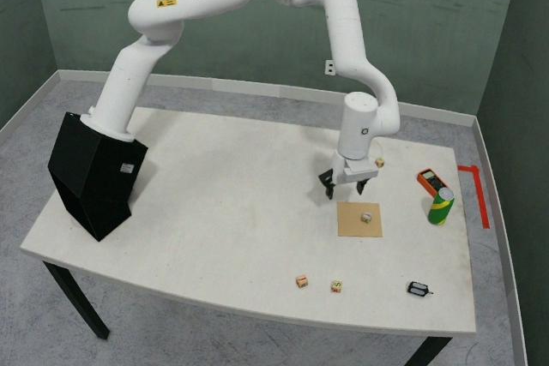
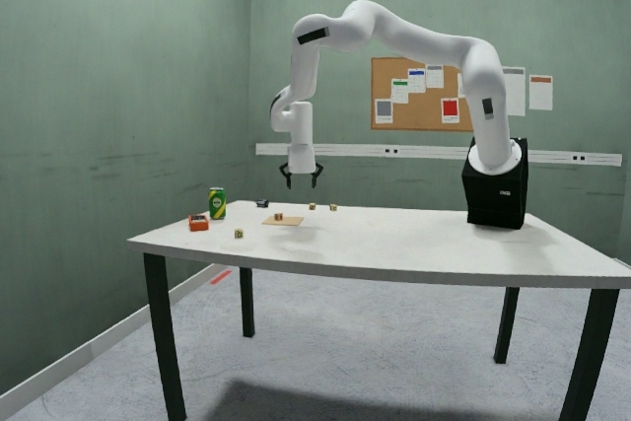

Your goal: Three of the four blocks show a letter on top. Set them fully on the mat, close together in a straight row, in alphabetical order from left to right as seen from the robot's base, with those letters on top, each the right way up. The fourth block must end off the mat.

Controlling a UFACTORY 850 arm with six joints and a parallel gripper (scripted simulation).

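Observation:
A tan square mat [image 1: 350, 229] [image 2: 290, 222] lies on the white table [image 1: 213, 202] [image 2: 407, 247]. One small lettered block [image 1: 366, 217] [image 2: 278, 216] sits on the mat, right of its middle in the top view. Two more blocks lie near the table's front edge there: one with red edges [image 1: 302, 281] [image 2: 332, 207] and one with a green letter [image 1: 336, 285] [image 2: 312, 206]. A fourth block [image 1: 379, 162] [image 2: 238, 233] lies off the mat, behind the gripper in the top view. My gripper [image 1: 345, 186] [image 2: 301, 175] is open and empty, hanging well above the table, just off the mat's far edge.
An orange multimeter [image 1: 431, 181] [image 2: 198, 223] and a green-and-yellow can [image 1: 440, 206] [image 2: 216, 202] stand right of the mat in the top view. A small black clip [image 1: 417, 289] [image 2: 262, 202] lies near the front right corner. The black robot base [image 1: 95, 173] [image 2: 497, 192] stands at the other end.

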